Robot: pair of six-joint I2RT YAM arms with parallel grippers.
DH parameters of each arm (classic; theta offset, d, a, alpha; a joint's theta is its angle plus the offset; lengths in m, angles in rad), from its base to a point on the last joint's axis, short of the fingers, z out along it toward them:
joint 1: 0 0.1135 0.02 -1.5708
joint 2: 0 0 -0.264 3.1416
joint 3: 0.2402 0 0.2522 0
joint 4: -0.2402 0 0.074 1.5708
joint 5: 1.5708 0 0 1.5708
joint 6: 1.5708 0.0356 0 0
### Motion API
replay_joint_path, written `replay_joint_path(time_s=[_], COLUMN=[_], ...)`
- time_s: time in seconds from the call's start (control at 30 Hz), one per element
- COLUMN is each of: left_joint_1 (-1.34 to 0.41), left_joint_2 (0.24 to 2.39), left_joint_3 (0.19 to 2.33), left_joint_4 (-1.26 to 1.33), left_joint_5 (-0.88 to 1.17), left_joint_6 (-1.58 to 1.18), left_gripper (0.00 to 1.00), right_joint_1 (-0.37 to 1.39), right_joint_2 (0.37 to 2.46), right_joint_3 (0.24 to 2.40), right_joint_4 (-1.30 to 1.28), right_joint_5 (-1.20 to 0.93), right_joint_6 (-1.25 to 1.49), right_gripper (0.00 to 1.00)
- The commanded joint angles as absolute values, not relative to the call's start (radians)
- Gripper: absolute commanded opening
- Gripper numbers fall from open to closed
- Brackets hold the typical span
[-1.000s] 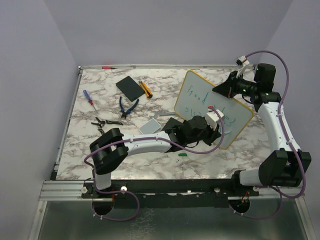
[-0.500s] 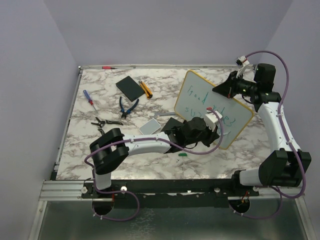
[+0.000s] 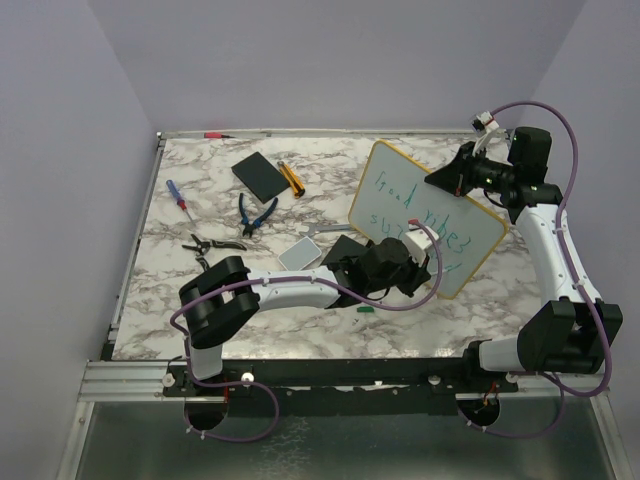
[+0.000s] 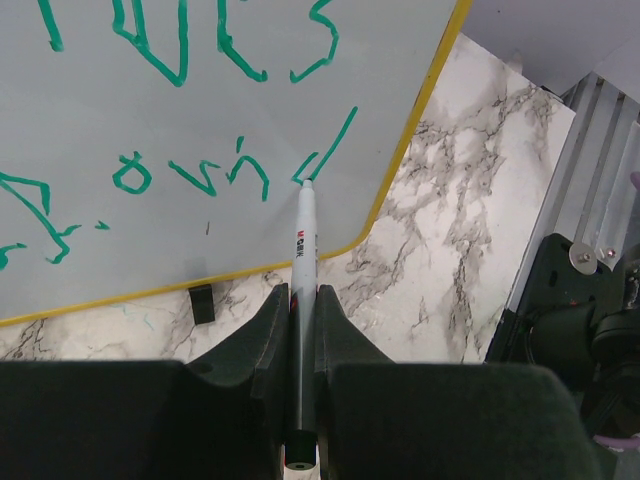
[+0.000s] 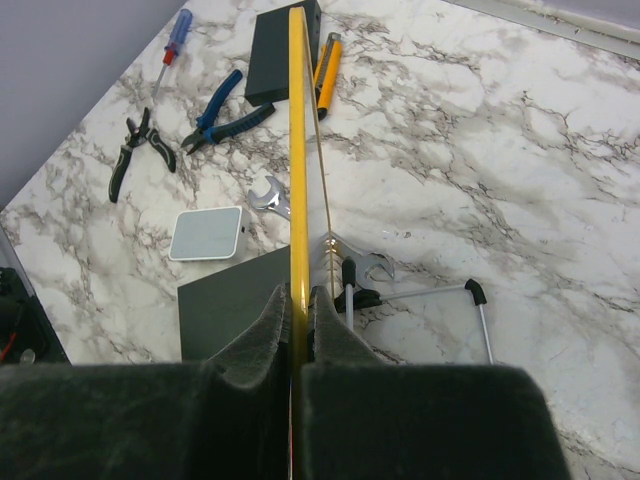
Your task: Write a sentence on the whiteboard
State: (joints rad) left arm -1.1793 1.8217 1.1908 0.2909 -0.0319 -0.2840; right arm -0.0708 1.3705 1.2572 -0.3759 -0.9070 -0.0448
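Note:
The whiteboard [image 3: 482,232], white with a yellow rim, stands tilted at the right of the table. Green lettering, the sentence [image 3: 405,187], runs across it in two lines. My right gripper [image 3: 447,181] is shut on the board's upper rim; in the right wrist view the rim [image 5: 297,150] runs edge-on between the jaws of the right gripper [image 5: 298,292]. My left gripper [image 4: 302,292] is shut on a white marker [image 4: 303,245]. The marker's tip touches the whiteboard [image 4: 150,100] at the end of the lower line of the sentence [image 4: 190,172], near the rounded corner.
On the marble table lie a black slab [image 3: 258,174], an orange cutter [image 3: 291,177], blue pliers [image 3: 256,213], a screwdriver [image 3: 176,194], black pliers [image 3: 212,243], a pale pad [image 3: 299,254], a wrench [image 3: 318,230] and a green cap [image 3: 365,310]. A wire stand [image 5: 440,295] lies behind the board.
My left gripper has shifted slightly down and left with the marker on the lower line. The right gripper and the board have not moved.

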Motion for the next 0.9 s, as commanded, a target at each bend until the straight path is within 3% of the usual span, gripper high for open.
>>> replay_joint_path(time_s=[0.0, 0.5, 0.87], left_joint_1=[-1.180, -1.195, -1.204], left_joint_2=[1.845, 1.862, 1.767], left_joint_3=[1.211, 1.233, 1.132], left_joint_4=[0.321, 0.326, 0.319], left_joint_5=[-0.033, -0.025, -0.035], left_joint_6=[-0.282, -0.283, -0.303], left_gripper=[0.00, 0.00, 0.00], right_joint_1=[-0.060, -0.060, -0.060], right_joint_2=[1.359, 1.361, 1.360], right_joint_3=[1.233, 1.233, 1.233], right_joint_4=[-0.439, -0.438, -0.436], right_joint_5=[-0.903, -0.904, -0.905], right_joint_6=[-0.037, -0.038, -0.038], right_gripper=[0.01, 0.01, 0.01])
